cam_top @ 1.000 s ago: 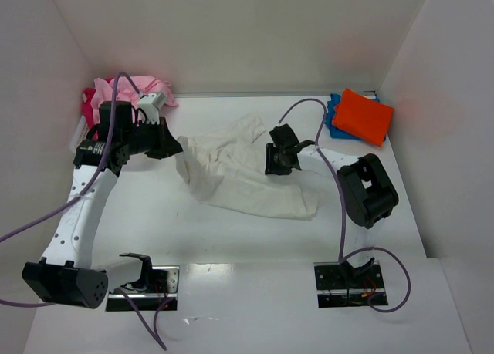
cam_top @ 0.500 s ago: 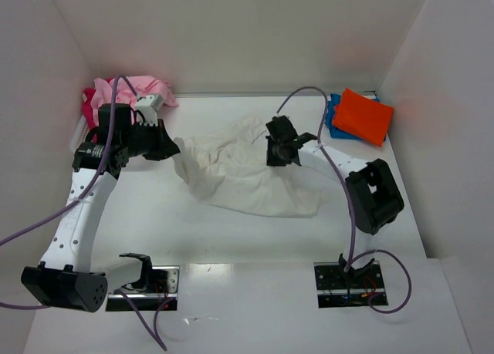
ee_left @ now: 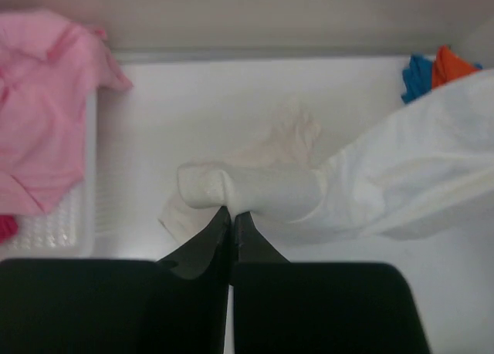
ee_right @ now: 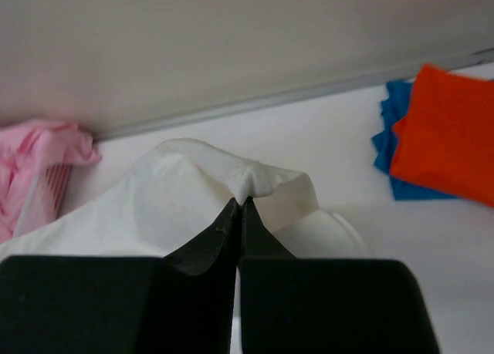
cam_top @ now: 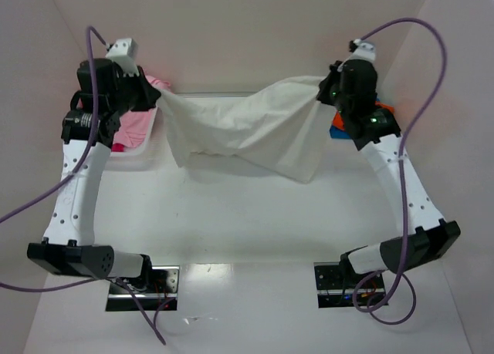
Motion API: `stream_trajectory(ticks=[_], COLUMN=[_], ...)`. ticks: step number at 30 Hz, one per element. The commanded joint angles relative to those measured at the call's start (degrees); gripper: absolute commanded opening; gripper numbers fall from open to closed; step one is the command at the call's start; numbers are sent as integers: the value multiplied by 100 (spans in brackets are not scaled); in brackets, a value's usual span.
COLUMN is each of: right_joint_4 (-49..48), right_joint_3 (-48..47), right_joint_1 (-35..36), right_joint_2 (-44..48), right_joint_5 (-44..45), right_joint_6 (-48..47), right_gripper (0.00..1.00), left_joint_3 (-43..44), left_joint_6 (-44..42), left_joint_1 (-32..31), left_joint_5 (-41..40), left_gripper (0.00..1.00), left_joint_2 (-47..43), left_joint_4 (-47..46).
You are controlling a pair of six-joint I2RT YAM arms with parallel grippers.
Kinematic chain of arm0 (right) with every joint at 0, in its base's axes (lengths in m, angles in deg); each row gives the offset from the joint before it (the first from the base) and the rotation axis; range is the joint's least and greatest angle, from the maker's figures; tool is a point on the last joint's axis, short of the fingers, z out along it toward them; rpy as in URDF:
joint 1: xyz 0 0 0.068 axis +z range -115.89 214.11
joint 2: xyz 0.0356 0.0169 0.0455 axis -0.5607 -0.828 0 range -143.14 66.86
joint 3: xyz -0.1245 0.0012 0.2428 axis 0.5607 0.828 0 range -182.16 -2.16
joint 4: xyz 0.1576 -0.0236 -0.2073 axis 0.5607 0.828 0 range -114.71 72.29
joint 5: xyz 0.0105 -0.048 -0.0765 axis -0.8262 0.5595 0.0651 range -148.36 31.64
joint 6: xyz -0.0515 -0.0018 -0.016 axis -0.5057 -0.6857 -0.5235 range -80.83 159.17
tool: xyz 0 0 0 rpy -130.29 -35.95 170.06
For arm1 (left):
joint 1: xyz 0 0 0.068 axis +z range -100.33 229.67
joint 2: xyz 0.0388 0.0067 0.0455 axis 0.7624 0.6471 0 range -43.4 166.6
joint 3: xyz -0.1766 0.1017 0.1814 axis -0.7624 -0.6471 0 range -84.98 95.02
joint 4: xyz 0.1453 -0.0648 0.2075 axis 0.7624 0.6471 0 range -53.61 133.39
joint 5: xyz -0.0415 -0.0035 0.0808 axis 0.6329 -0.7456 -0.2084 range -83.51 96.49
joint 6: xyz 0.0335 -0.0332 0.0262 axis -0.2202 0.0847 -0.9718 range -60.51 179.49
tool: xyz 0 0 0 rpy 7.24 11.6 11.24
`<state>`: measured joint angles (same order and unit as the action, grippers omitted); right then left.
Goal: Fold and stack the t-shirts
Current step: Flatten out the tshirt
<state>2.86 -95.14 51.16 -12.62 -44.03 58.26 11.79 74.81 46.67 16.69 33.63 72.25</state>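
Note:
A cream-white t-shirt (cam_top: 247, 130) hangs stretched in the air between both arms, above the table. My left gripper (cam_top: 158, 96) is shut on its left end, and in the left wrist view the jaws (ee_left: 231, 212) pinch a rolled fold of the cloth (ee_left: 262, 192). At the right end my right gripper (cam_top: 323, 92) is shut on a seam, seen pinched at the fingertips (ee_right: 241, 201) in the right wrist view. A folded orange t-shirt (ee_right: 451, 134) lies on a blue t-shirt (ee_right: 390, 138) at the back right. A light pink t-shirt (ee_left: 42, 107) fills the basket at the back left.
The white slotted basket (ee_left: 54, 227) stands at the back left against the wall, with a bit of red-magenta cloth (ee_left: 6, 229) at its near side. White walls close in the table at the back and both sides. Purple cables loop from both arms.
Both arms have risen and spread apart, lifting the cream-white t-shirt off the table and stretching it between them. The right gripper closed on the cloth during this second.

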Motion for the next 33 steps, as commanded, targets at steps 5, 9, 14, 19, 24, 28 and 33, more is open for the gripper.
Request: stream_trajectory(ticks=[5, 9, 14, 19, 24, 28, 33], right_joint_4=[-260, 18, 412, 618, 717, 570, 325], right_joint_3=[-565, -325, 108, 1177, 2913, 3753, 4472], right_joint_1=[-385, -405, -443, -457, -457, -457, -457], right_joint_2=[963, 1233, 1616, 2103, 2766, 3161, 3456], right_joint_5=[525, 991, 1225, 413, -455, -1529, -2939], right_joint_6=[-626, -428, -148, 339, 1188, 1564, 1813], right_gripper=[0, 0, 0, 0, 0, 0, 0], left_joint_3=[3494, 5286, 6363, 5715, 4295, 3197, 1751], left_joint_6=[-389, -442, -442, -389, -471, -679, -732], left_joint_1=[28, 39, 81, 81, 81, 81, 81], left_joint_5=[-940, -1046, -836, -276, 218, 426, 587], left_gripper=[0, 0, 0, 0, 0, 0, 0], left_joint_2=[1520, 2396, 2800, 2618, 2114, 1611, 1038], left_joint_4=[-485, -12, 97, 168, 168, 145, 1])
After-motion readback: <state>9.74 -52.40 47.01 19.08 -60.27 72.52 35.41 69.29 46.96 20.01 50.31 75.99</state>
